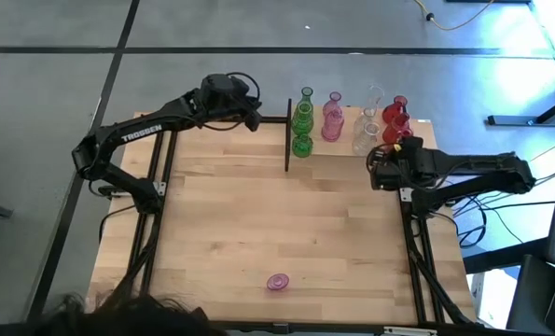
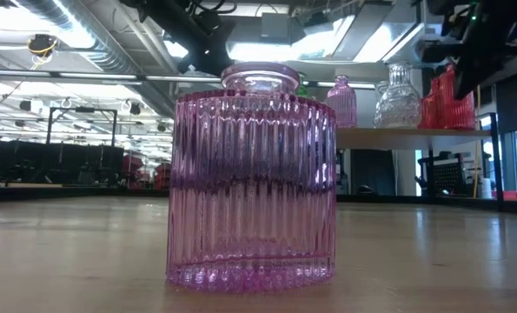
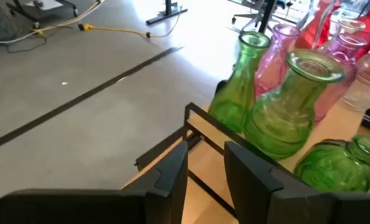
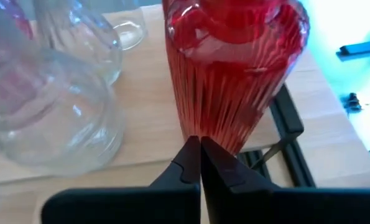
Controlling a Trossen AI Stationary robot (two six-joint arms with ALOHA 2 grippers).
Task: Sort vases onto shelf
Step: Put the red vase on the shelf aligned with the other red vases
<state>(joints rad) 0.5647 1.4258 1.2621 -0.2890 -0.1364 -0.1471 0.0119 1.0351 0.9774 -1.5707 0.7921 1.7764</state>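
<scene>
Beside the shelf, right gripper jaws closed at red vase.

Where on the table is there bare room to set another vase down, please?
The tabletop is bare between the shelf and the lone pink vase at the near edge. It is crowded at the shelf, where vases stand packed and the right gripper hovers.

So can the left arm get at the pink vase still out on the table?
Probably yes. The pink vase stands alone on the bare table, nothing around it. The left gripper is open at the shelf's left end, so it must swing back across the open tabletop.
</scene>
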